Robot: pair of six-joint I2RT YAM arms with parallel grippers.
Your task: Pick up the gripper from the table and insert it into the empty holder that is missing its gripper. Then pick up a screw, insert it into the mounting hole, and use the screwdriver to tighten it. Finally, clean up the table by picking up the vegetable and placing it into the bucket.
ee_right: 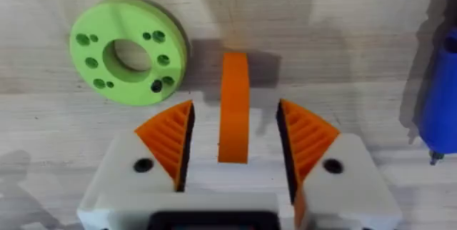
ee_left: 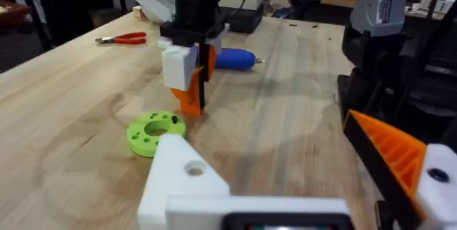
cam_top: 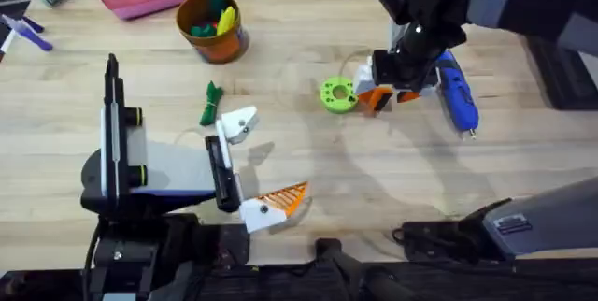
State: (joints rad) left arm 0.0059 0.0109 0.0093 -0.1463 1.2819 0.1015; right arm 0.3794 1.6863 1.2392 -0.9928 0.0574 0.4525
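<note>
Right wrist view: right gripper [ee_right: 235, 141] sits low over the surface w/ fingers apart, straddling the gripper [ee_right: 233, 105], i.e. the loose orange wedge, which lies between the ribbed pads [ee_right: 168, 137] w/ a gap on each side, not yet pinched. Green disc [ee_right: 128, 48] is just beside it; the screwdriver [ee_right: 439, 87] lies off to the other side. Overhead shows the same cluster right of centre, near the far half of the surface [cam_top: 308, 161].

Left gripper [cam_top: 252, 170] rests near the front, fingers spread and holding nothing; one finger is the bare white holder [cam_top: 238, 125], the other carries its orange tip. The vegetable [cam_top: 211, 105] lies just beside the holder, the bucket [cam_top: 215, 32] further back, already w/ toy pieces in it.

Handling, my guess: wedge is light, rigid plastic, smooth-sided, so prob. prone to twist or squirt out. Best pinched across its flat long sides, mid-length, squarely.
</note>
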